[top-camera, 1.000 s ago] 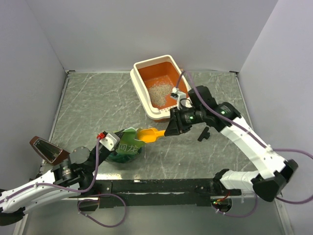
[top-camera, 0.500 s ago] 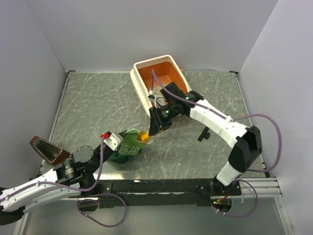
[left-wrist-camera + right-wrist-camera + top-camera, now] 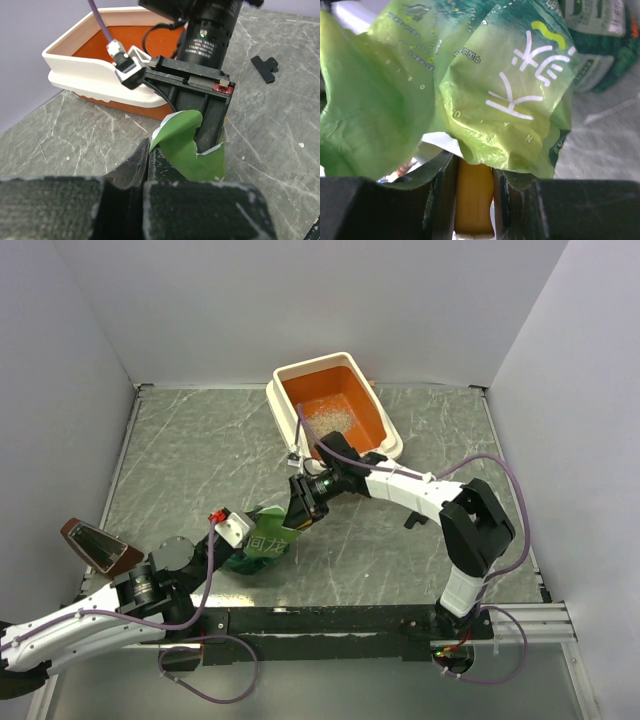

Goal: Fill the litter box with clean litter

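Observation:
The litter box (image 3: 286,375), orange inside with a cream rim, stands at the back middle and holds a thin patch of pale clean litter (image 3: 334,412). It also shows in the left wrist view (image 3: 95,75). My right gripper (image 3: 298,512) is shut on the orange-yellow scoop's handle (image 3: 474,200), and the scoop's head is hidden inside the mouth of the green bag (image 3: 258,545). The bag fills the right wrist view (image 3: 470,75). My left gripper (image 3: 147,150) is shut on the bag's upper edge (image 3: 182,145) and holds it upright and open.
A black clip (image 3: 417,512) lies on the table partly under the right forearm, also in the left wrist view (image 3: 264,67). A brown-red triangular object (image 3: 97,545) sits at the left edge. Grey walls enclose the table.
My right arm has swung left and down from beside the litter box to the bag. The scoop, seen outside the bag before, is now hidden in its mouth. The left arm has held still.

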`<state>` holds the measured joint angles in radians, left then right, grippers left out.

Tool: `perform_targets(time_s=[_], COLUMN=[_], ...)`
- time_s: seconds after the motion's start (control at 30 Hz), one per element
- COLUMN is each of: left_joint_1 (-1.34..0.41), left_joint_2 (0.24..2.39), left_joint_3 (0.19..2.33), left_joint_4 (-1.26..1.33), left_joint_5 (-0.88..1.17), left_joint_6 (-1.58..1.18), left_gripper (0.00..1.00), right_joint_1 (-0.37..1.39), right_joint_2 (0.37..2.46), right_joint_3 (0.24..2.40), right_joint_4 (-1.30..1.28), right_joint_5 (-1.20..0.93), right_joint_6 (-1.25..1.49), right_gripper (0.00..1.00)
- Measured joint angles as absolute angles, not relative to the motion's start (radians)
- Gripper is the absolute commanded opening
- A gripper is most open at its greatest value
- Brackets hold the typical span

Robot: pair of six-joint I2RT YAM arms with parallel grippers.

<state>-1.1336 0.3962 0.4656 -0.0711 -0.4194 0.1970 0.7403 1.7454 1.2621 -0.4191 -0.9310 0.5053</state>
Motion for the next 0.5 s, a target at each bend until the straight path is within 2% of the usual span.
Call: perform_targets(time_s=[0.3,0.5], left_joint_1=[-1.134,-1.134], left_joint_2=[0.403,0.405], left_joint_3=[0.466,0.464], left_joint_4=[-0.075,-0.079], left_joint_5=[-0.389,-0.37], left_joint_6=[0.197,0.198], left_gripper=[0.01,0.01], right_joint_1=[0.699,0.653], right_joint_2=[1.683,1.65], right_joint_3=[0.968,0.752], right_joint_4=[0.091,0.54], right_joint_5=[-1.105,-1.161], right_joint_6=[0.701,0.954], right_gripper=[0.0,0.0])
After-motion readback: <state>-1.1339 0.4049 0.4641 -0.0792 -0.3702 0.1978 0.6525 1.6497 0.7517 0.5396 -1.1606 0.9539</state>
